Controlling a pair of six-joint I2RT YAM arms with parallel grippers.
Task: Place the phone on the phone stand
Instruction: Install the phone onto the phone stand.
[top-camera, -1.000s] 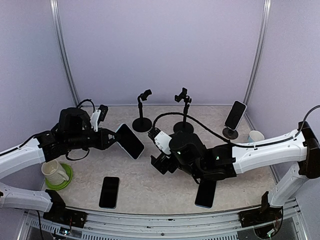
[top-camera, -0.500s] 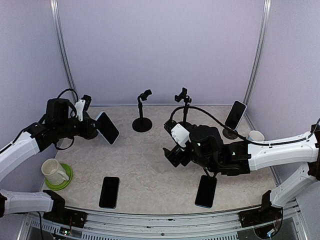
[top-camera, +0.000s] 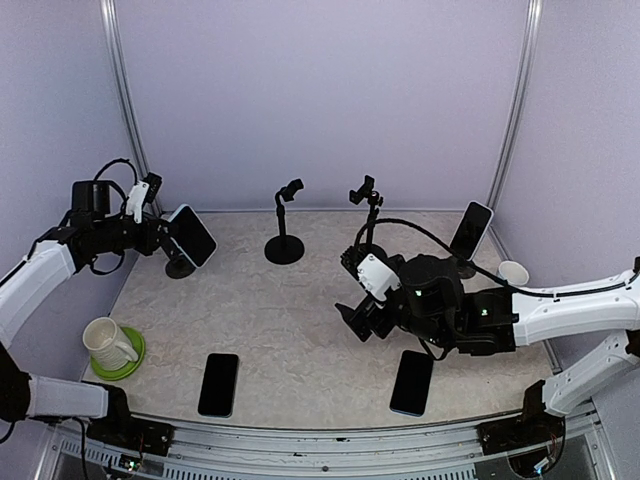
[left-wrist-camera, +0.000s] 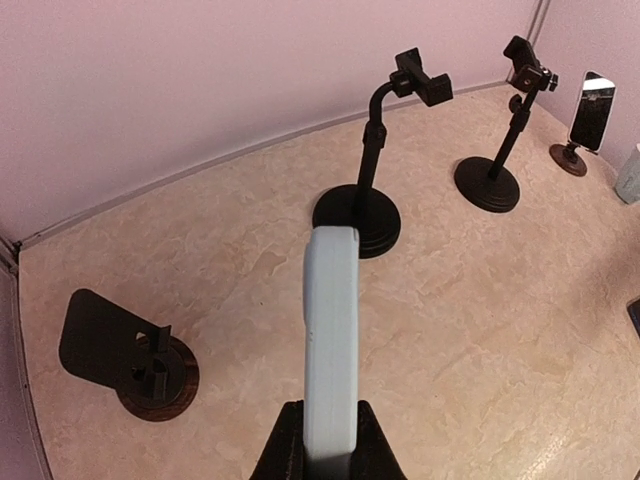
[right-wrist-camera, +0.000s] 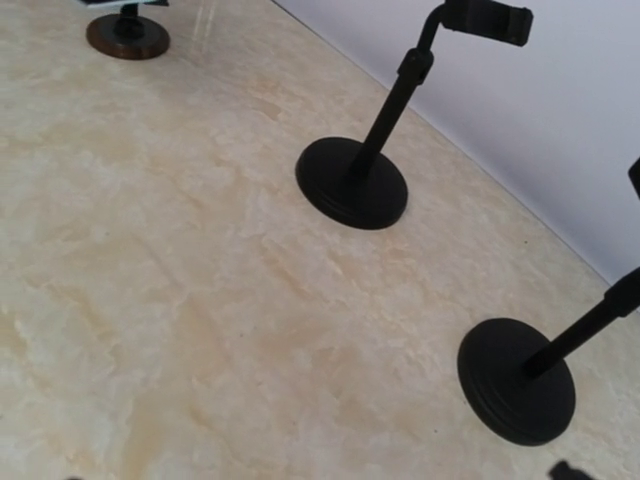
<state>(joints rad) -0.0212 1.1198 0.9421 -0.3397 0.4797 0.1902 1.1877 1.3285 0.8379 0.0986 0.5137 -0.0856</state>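
Bench (top-camera: 280, 320): pale marbled top, lilac walls behind and at both sides. Right arm (top-camera: 570, 305) lies low over centre-right; right jaws stand apart with nothing between them, over bare bench. Left arm (top-camera: 40, 270) reaches to the far-left corner; left jaws are clamped on one end of the light-blue phone (left-wrist-camera: 331, 340), which is held in the air, edge toward the wrist camera. Phone stand (left-wrist-camera: 128, 350), with a round wooden base and black back plate, sits near that phone, not touching it. Short black clamp stand (top-camera: 285, 248) and tall clamp stand (top-camera: 368, 225) sit mid-rear. Far-right stand carries a propped phone (top-camera: 471, 230). Two dark phones lie flat near the front edge: near-left phone (top-camera: 219, 384), near-right phone (top-camera: 411, 382). Mug (top-camera: 105, 343) sits on a green saucer (top-camera: 128, 362). Paper cup (top-camera: 512, 272) sits at the right edge.
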